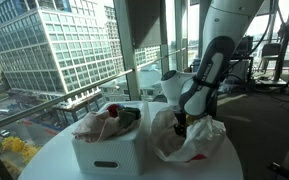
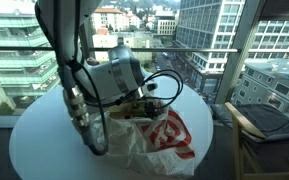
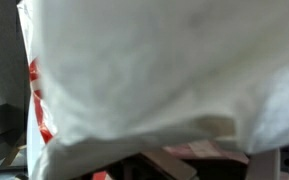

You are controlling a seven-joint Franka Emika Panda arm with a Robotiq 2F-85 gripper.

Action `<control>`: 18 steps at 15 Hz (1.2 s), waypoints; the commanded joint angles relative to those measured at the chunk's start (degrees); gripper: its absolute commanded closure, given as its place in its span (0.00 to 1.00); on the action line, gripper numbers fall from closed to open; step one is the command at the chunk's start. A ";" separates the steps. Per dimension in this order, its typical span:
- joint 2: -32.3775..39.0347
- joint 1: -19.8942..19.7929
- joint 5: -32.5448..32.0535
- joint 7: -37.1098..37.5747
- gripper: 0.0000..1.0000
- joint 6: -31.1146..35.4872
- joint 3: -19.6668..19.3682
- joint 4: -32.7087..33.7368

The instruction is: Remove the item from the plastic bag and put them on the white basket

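Wrist view is filled by the plastic bag [image 3: 154,70], judged light, limp, slippery film, which in an exterior view sits just right of the white basket [image 1: 109,152], with the gripper [image 1: 180,123] spread apart at its mouth, so grasp the contents, not the film.

Arm link [image 1: 232,14]: smooth, rounded, glossy white shell.
Upper links [image 2: 62,32]: pale grey tubes with darker seams at the joints.
Wrist housing [image 2: 119,73]: silver-grey, roughly cylindrical, with rounded edges.
Gripper [image 1: 182,120]: matte black, chunky curved body narrowing to dark fingers.
Cables [image 2: 180,88]: thin, black, looping off the wrist housing.
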 commanded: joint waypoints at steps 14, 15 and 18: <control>-6.08 7.06 -2.27 7.48 0.81 -3.48 -4.76 -2.15; -8.76 7.39 -1.83 7.80 0.81 -4.86 -3.74 -3.01; -16.17 8.77 -2.16 9.88 0.81 -10.00 -0.49 -4.27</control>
